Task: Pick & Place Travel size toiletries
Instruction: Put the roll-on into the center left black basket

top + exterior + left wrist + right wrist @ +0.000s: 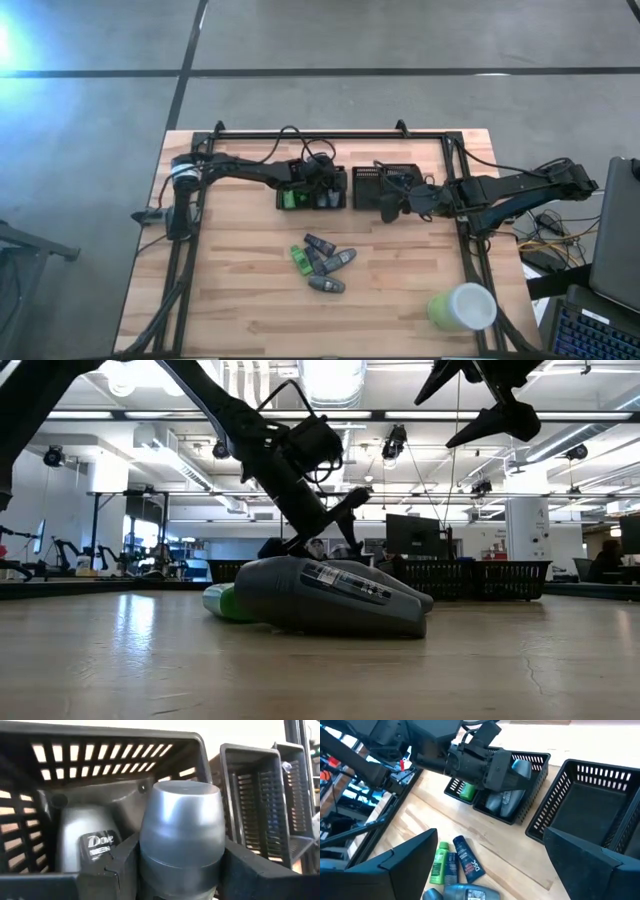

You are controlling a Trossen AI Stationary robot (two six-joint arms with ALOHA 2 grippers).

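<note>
My left gripper (325,190) reaches from the table's left into a black mesh bin (312,190) and is shut on a grey tapered tube (180,820). A second grey tube (85,840) lies in that compartment, and a green packet (466,790) sits in the compartment beside it. The loose toiletries lie in a pile on the wood: a green packet (299,257), dark tubes (320,243) and grey tubes (327,284), with one grey tube (330,595) large in the low view. My right gripper (392,207) hangs open above the table, over the front of the right pair of bins. My left gripper pinches the grey tube by its body (175,870), one finger (122,865) on each side. The tube's rounded end (180,800) juts out past the fingertips between the bin's walls. The fingers slant down from the table's left. Whether the tube rests on anything cannot be told.
A second pair of black mesh bins (385,185) stands right of the first pair, under my right arm. A large pale green-white cup (465,305) lies near the table's right near corner. Bare wood lies left of the pile and along the near edge.
</note>
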